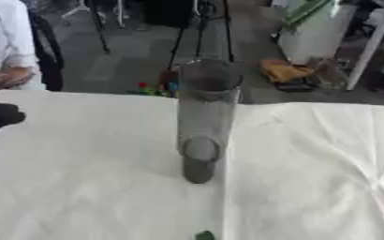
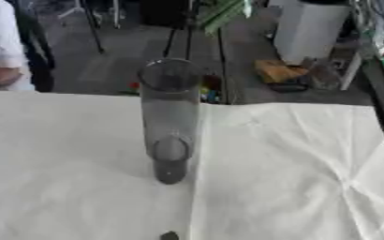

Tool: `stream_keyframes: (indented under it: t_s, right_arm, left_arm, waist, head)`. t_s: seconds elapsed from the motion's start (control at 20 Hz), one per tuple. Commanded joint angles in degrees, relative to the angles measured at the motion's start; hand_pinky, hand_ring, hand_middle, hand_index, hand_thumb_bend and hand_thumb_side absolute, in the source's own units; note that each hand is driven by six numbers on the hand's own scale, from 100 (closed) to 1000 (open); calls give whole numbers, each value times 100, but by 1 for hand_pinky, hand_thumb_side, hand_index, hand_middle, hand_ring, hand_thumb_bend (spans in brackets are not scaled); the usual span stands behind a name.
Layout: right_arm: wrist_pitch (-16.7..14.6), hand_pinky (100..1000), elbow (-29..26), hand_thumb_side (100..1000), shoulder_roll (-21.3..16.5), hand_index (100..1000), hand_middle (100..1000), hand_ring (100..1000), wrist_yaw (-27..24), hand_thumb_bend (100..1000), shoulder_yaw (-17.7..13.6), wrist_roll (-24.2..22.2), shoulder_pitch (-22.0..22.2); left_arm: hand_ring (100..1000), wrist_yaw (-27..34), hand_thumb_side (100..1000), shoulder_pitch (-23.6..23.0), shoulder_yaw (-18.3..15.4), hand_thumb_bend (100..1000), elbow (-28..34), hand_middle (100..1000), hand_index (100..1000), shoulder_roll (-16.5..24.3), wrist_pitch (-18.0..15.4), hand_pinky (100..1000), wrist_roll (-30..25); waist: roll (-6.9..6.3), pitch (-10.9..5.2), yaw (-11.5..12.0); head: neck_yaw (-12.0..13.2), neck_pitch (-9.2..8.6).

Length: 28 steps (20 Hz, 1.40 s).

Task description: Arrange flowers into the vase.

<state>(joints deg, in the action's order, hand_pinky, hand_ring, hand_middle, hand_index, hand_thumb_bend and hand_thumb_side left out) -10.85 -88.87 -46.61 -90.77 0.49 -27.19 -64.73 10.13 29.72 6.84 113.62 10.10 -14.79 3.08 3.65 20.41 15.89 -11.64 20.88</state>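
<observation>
One tall clear upright vase [image 1: 202,117]

Two head-mounted views, stereo pair, both looking down and forward across the table [image 1: 310,178] from the robot's side. Near edge of the white cloth fills the lower frame; the floor and stands beyond the far edge fill the top. Both views share the tall clear vase [image 1: 203,117], close to the camera and near centre. It sits right of centre in the left eye view, left of centre in the right eye view. The left eye view alone catches a dark hand [image 1: 0,115] at its left edge.
</observation>
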Motion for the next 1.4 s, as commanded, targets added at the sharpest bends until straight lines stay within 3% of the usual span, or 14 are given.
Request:
stream_keyframes:
  t_s: [0.05, 0.6, 1.4]
  right_arm:
    - [-213, 100, -123, 209, -135, 100, 100, 100, 180, 178, -33, -264, -115]
    - [-1135, 100, -59, 199, -136, 100, 100, 100, 884, 166, 147, -1091, -127]
    - [-2443, 100, -369, 174, -187, 100, 100, 100, 1400, 172, 184, -1240, -282]
  left_arm:
    - [671, 11, 973, 119, 10, 290, 98, 873, 926, 83, -19, 714, -35]
    - [670, 1, 979, 208, 31, 286, 98, 874, 926, 84, -35, 715, -60]
    - [669, -16, 986, 212, 32, 279, 98, 876, 927, 108, -39, 717, -76]
  waist:
    - [3, -77, 50]
    - [69, 69, 195]
    - [100, 131, 271]
  head:
    - [-36, -146]
    - [-188, -330]
    - [-356, -455]
